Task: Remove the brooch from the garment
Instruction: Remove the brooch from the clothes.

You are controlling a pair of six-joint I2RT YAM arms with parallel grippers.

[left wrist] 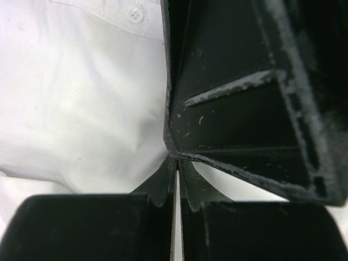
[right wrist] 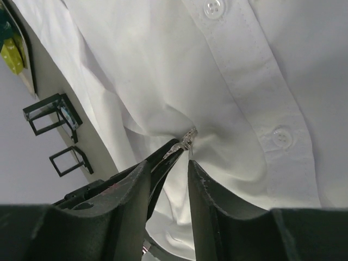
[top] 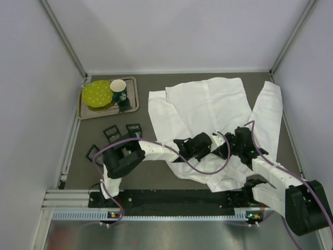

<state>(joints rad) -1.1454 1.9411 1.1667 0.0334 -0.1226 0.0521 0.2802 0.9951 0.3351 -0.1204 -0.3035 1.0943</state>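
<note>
The garment (top: 208, 104), a large white button-front shirt, lies spread on the dark table; it fills the left wrist view (left wrist: 81, 109) and the right wrist view (right wrist: 244, 81). The brooch (right wrist: 184, 144), a small silver piece, sits in a pucker of cloth beside the button placket. My left gripper (top: 222, 149) is shut on the brooch; its thin black fingers (right wrist: 157, 168) pinch it from the left. In its own view the left gripper (left wrist: 175, 163) shows closed jaws and the brooch is hidden. My right gripper (top: 232, 147) is open (right wrist: 168, 163), its jaws just below the brooch and either side of the left fingers.
A metal tray (top: 86, 112) at the back left holds a yellow-green plate (top: 98, 94) and a cup (top: 118, 88). Three small black frames (top: 112, 133) lie left of the shirt, two showing in the right wrist view (right wrist: 51, 111). Walls close in on both sides.
</note>
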